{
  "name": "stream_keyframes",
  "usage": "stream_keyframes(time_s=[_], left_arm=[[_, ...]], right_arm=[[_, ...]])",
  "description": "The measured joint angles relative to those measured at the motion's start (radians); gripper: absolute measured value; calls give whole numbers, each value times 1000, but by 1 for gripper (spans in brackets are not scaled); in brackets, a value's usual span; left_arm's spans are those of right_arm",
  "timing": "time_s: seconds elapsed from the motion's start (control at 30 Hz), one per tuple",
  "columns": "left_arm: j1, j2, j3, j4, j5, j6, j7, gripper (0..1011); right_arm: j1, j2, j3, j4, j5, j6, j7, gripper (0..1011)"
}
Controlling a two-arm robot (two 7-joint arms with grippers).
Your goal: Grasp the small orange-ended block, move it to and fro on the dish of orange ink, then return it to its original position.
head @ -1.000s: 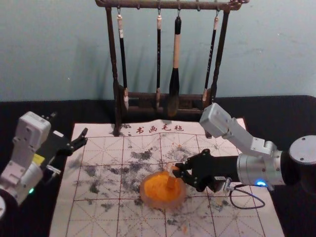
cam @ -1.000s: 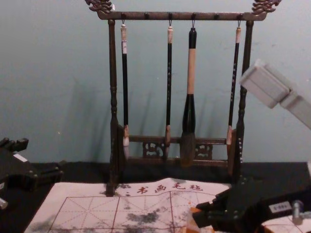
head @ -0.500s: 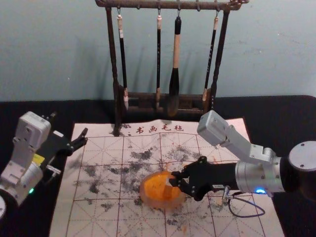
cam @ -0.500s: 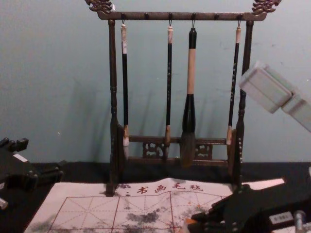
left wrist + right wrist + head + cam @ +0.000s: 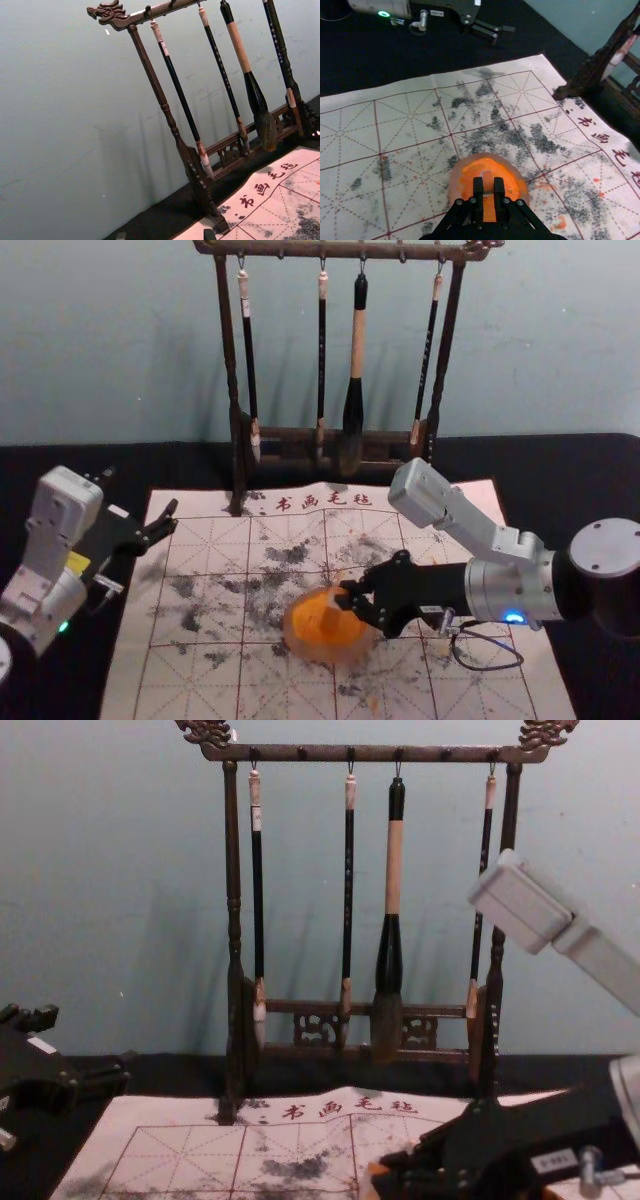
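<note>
Pinched in the right hand (image 5: 488,188), the block (image 5: 488,181) meets the dish (image 5: 456,186) beneath; grasping's done, inking looks underway, the return remains. Left hand (image 5: 165,234) idles well off, fingers spread.

right arm (image 5: 510,588): in from right edge, head view; blue light (image 5: 513,617) on
right gripper (image 5: 343,596): lower middle, pointing robot's left
right fingers (image 5: 499,192): close, side by side, narrow gap
left arm (image 5: 45,605): parked at left edge, green light (image 5: 64,626) on
left gripper (image 5: 140,496): fingers spread wide
</note>
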Motion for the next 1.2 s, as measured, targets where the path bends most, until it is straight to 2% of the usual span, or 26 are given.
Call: stream_keyframes(time_s=[0.27, 0.47, 0.9, 1.2], left_arm=[[0, 0, 0, 0, 0, 0, 0, 1001], [0, 0, 0, 0, 0, 0, 0, 1001], [0, 0, 0, 0, 0, 0, 0, 1001], [0, 0, 0, 0, 0, 0, 0, 1001]], right_arm=[[17, -16, 4, 33, -10, -4, -11, 98], [16, -14, 12, 36, -12, -1, -17, 98], [-20, 19, 31, -20, 2, 10, -19, 98], [-29, 23, 35, -39, 10, 7, -22, 98]])
